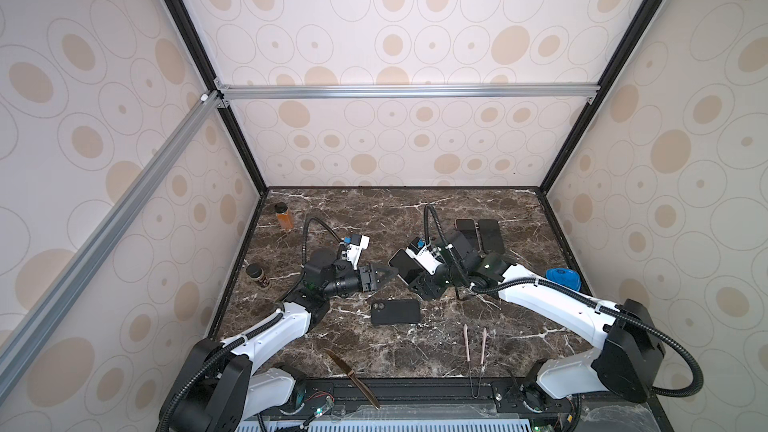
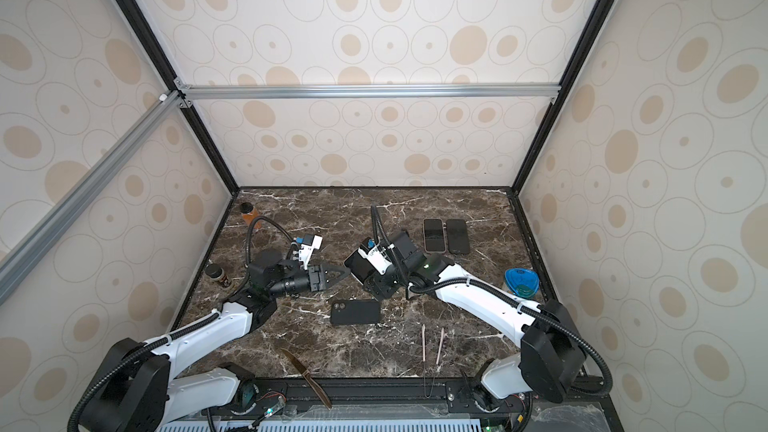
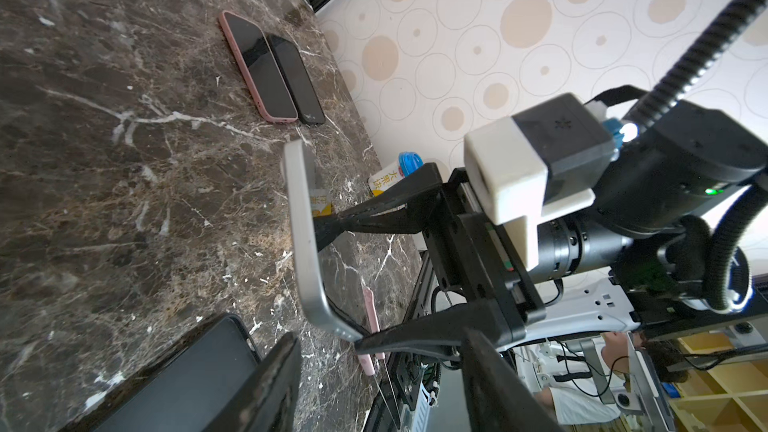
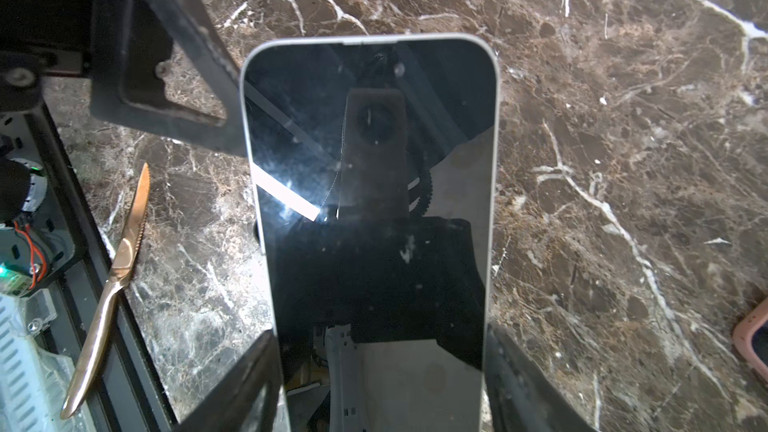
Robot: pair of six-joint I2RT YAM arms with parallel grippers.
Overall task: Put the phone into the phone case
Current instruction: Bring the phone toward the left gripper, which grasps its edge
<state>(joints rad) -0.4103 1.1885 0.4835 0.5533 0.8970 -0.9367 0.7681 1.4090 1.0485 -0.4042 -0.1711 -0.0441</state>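
Phone (image 4: 370, 201) pretty much fills the right wrist cam, screen facing it, held up off the marble table (image 1: 415, 351) with the right gripper (image 4: 380, 334) clamped on its long sides. Left gripper (image 1: 390, 273) has its jaws apart, tips right at the phone's far end. Phone case (image 1: 395, 311) lies flat on the table nearby, nothing touching it.

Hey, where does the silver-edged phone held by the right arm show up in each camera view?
Both top views: silver-edged phone mid-table, just behind the black case.
Left wrist: silver-edged phone edge-on at centre, between the right gripper's jaws.
Right wrist: silver-edged phone fills the centre, screen toward the camera.
Shared landmark: the pink-cased phone, in all four.
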